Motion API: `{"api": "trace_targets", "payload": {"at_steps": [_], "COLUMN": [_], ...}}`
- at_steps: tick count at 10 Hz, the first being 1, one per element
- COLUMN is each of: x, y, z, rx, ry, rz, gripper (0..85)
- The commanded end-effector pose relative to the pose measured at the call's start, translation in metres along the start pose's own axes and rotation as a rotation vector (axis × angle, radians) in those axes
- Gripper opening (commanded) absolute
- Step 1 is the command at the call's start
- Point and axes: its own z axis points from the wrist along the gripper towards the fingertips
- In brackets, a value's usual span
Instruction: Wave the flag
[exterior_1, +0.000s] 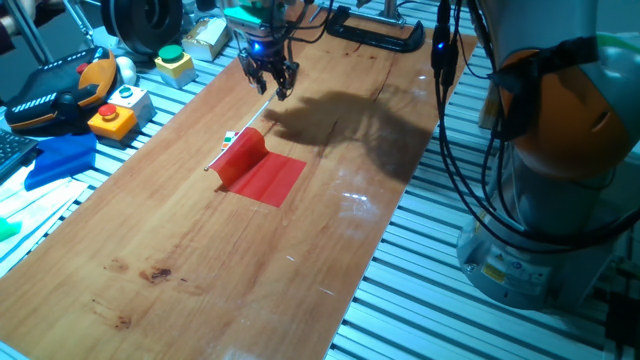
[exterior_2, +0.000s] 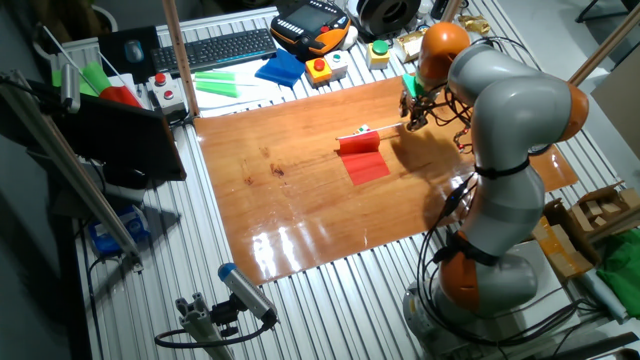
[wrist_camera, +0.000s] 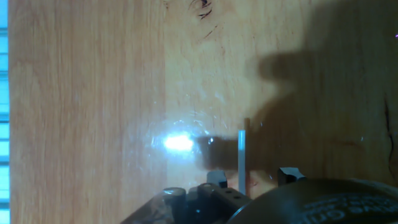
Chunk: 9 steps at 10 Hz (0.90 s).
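Observation:
The flag (exterior_1: 262, 174) lies on the wooden table, its red cloth spread flat with a raised fold along the stick edge. Its thin white stick (exterior_1: 220, 155) runs from the near left up toward my gripper (exterior_1: 275, 90). The other fixed view shows the flag (exterior_2: 364, 160) left of my gripper (exterior_2: 412, 120). In the hand view the stick (wrist_camera: 241, 158) stands between my two fingertips (wrist_camera: 216, 177), with a gap on each side. My gripper (wrist_camera: 252, 177) is open around the stick's end, low over the table.
A small white and green object (exterior_1: 228, 135) sits by the stick. Button boxes (exterior_1: 112, 118), a blue cloth (exterior_1: 55, 158) and tools line the left edge. A black clamp (exterior_1: 375, 30) lies at the far end. The robot base (exterior_1: 560, 160) stands at the right.

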Motion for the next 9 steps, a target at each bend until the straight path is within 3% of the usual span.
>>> {"api": "trace_targets", "payload": {"at_steps": [1,9], "x": [-0.001,-0.005], "y": [0.000,0.003], "z": [0.001,0.014], "rx": [0.001,0.013], "ry": [0.002,0.012], "rz": [0.000,-0.007], "gripper": [48.0,42.7]}}
